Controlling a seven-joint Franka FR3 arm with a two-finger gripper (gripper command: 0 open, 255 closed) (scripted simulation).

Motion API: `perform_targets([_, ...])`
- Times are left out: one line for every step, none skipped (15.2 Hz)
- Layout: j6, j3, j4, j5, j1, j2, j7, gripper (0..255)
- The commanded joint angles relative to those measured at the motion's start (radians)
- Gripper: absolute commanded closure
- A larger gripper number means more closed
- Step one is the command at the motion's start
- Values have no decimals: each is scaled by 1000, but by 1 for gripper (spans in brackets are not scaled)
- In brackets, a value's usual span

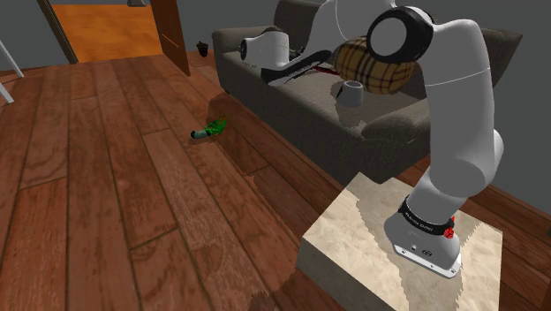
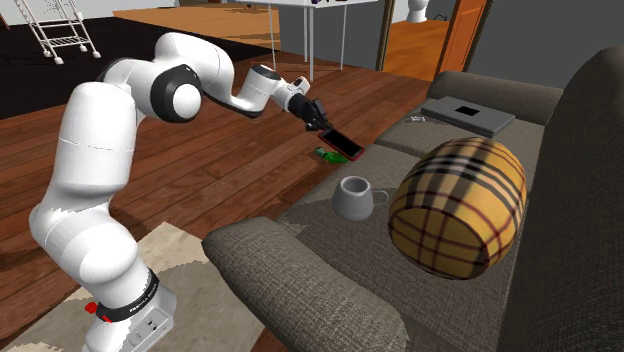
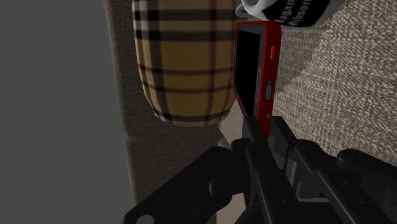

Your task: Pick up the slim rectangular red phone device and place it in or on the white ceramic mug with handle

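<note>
My gripper (image 2: 318, 122) is shut on one end of a slim red phone (image 2: 342, 145) with a black screen. I hold the phone tilted in the air over the front of the sofa seat. In the wrist view the fingers (image 3: 254, 137) clasp the phone (image 3: 254, 67) at its near end. The mug's rim (image 3: 280, 9) sits just past the phone's far end. The white mug (image 2: 353, 197) stands upright on the seat cushion, with its handle toward the plaid cushion, a little away from the phone. The mug (image 1: 351, 91) also sits beyond the gripper (image 1: 298, 67) in the shoulder view.
A round plaid cushion (image 2: 458, 205) lies on the grey sofa (image 2: 300, 285) right beside the mug. A flat grey laptop-like object (image 2: 468, 113) rests at the sofa's far end. A small green object (image 1: 210, 131) lies on the wooden floor (image 1: 106, 194) in front of the sofa.
</note>
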Motion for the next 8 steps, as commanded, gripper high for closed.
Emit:
perform_targets([-5, 1, 1, 0, 1, -12, -11, 255])
perform_targets([16, -3, -48, -2, -15, -44, -1, 255])
perform_targets([37, -6, -95, -4, -30, -75, 8, 255])
perform_targets([58, -11, -139, -7, -45, -104, 16, 255])
perform_targets([79, -16, -181, -11, -60, -132, 23, 255])
perform_targets([100, -21, -221, -16, -74, -160, 29, 255])
perform_targets([121, -27, -259, -21, -89, -186, 35, 255])
perform_targets([142, -34, -295, -28, -103, -211, 39, 255])
